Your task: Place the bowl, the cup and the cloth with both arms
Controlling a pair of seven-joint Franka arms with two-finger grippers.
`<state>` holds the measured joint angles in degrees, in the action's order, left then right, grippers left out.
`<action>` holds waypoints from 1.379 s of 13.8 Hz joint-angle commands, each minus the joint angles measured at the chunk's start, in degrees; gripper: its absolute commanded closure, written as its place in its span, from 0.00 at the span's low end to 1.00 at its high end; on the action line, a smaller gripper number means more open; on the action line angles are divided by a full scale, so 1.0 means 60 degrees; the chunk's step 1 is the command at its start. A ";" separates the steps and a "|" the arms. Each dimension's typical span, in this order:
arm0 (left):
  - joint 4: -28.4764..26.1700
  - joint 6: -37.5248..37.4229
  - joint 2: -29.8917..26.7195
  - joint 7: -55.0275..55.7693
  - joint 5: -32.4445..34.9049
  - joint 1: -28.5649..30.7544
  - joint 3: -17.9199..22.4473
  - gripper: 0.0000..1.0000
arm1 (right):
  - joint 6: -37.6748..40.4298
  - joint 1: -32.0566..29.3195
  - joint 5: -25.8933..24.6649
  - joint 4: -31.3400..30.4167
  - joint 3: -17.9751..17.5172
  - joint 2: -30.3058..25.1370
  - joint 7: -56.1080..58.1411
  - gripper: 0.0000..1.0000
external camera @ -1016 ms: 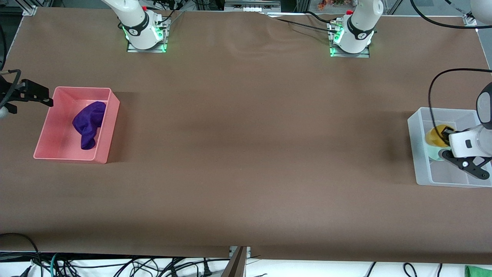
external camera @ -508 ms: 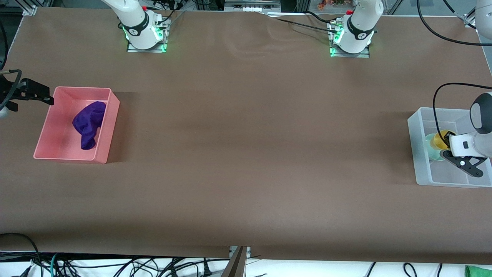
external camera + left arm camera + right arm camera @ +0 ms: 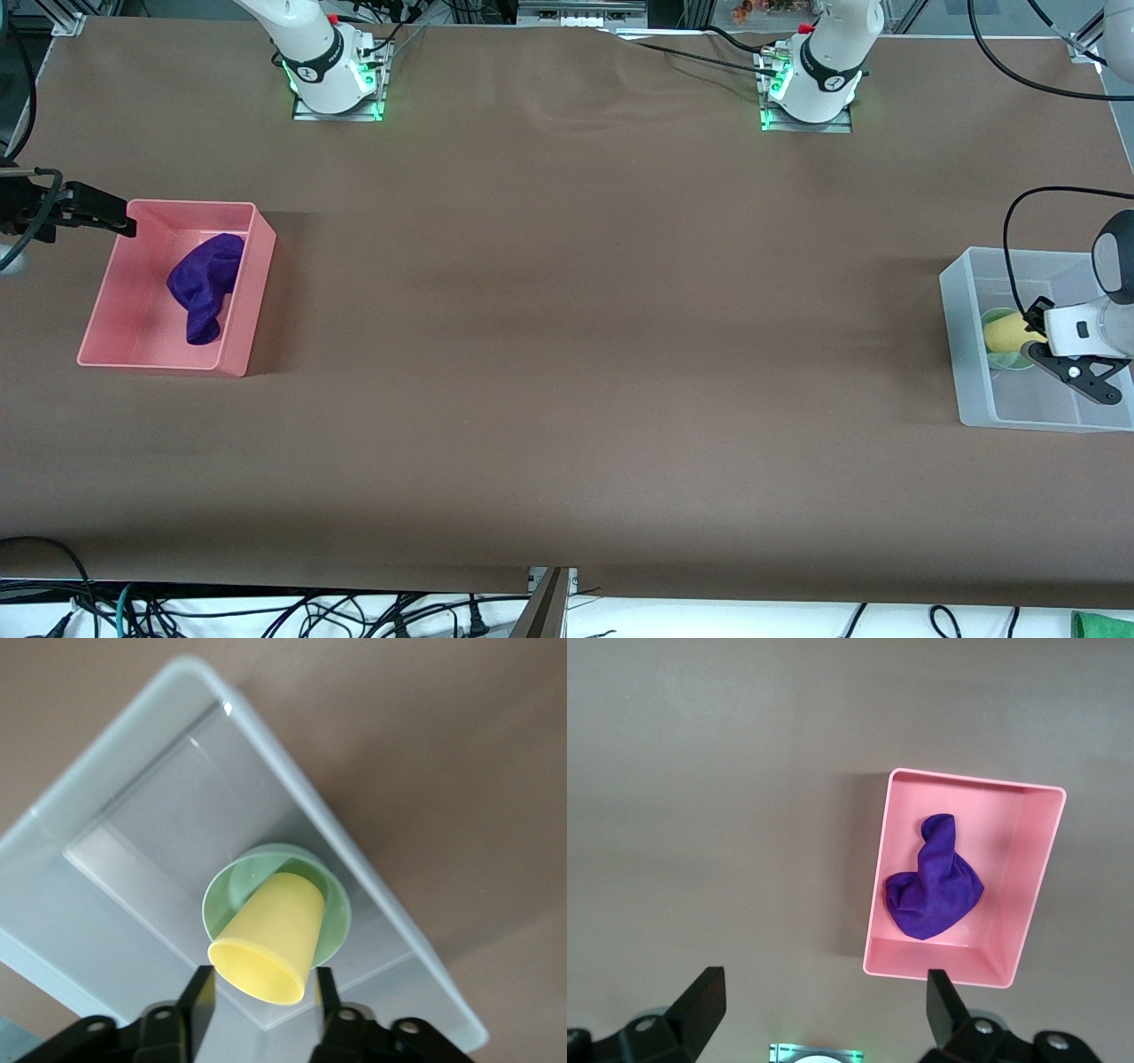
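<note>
The yellow cup [image 3: 1004, 333] lies tilted in the mint-green bowl [image 3: 1001, 361], which stands inside the clear bin [image 3: 966, 354] at the left arm's end of the table. My left gripper [image 3: 1029, 342] hangs over the bin, open. In the left wrist view the cup [image 3: 270, 935] shows mouth-up between the fingers [image 3: 202, 997], with a gap at one side, and its base is in the bowl [image 3: 229, 890]. The purple cloth [image 3: 205, 283] lies crumpled in the pink bin [image 3: 159, 360]. My right gripper [image 3: 120, 226] is open and empty beside that bin's rim [image 3: 957, 970]; the cloth [image 3: 935, 895] shows there too.
The two bins stand at opposite ends of the brown table, with open tabletop between them. The arm bases stand along the table edge farthest from the front camera. Cables hang below the table edge nearest the front camera.
My left gripper came down over the bowl with the cup and let it go; the cup now leans in the bowl. My right gripper shifted slightly toward the pink bin.
</note>
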<state>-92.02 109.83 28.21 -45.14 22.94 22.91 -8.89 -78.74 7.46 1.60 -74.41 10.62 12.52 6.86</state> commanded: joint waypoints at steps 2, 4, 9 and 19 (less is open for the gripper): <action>0.0058 -0.0507 -0.1052 0.0503 -0.0789 0.0020 -0.1182 0.00 | 0.0144 -0.0071 -0.0105 -0.0007 -0.0129 0.0036 -0.0191 0.00; 0.0408 -0.0813 -0.1200 0.1264 -0.0821 0.0020 -0.1941 0.00 | 0.0145 -0.0042 -0.0120 0.0037 -0.0129 0.0080 -0.0191 0.00; 0.1493 -0.3550 -0.1492 0.4702 -0.1802 0.0020 -0.3846 0.00 | 0.0072 -0.0042 -0.0106 0.0052 -0.0129 0.0081 -0.0191 0.00; -0.0872 -0.1553 -0.4140 0.7097 -0.3912 -0.4912 0.1507 0.00 | 0.0057 -0.0042 -0.0106 0.0067 -0.0129 0.0125 -0.0191 0.00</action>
<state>-88.26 93.88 9.14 -3.68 1.12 -2.55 -4.52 -78.60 7.51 1.60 -74.43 10.44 13.27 6.61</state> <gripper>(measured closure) 0.000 0.000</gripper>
